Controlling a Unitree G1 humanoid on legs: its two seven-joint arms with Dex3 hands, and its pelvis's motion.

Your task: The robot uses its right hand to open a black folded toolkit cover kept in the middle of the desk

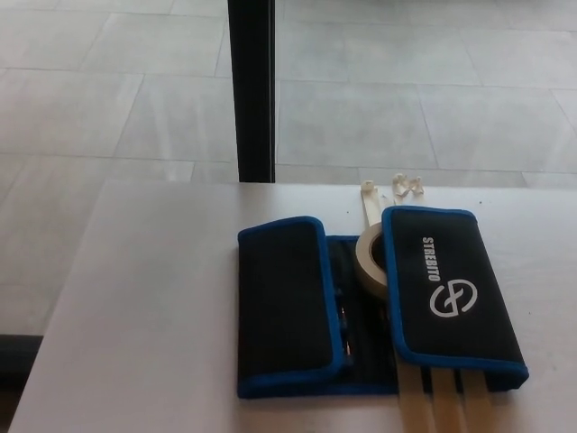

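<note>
1. The black toolkit cover with blue edging lies on the desk, toward its right half and close to the near edge.
2. Its left flap and its right flap are both folded inward; the right one carries white lettering and a round logo.
3. A roll of tape sits in the gap between the flaps, partly under the right one.
4. Pale straps stick out below the cover, and more show above it.
5. Neither of my hands shows, so I cannot tell their state.
6. A black post stands behind the desk on the tiled floor.
</note>
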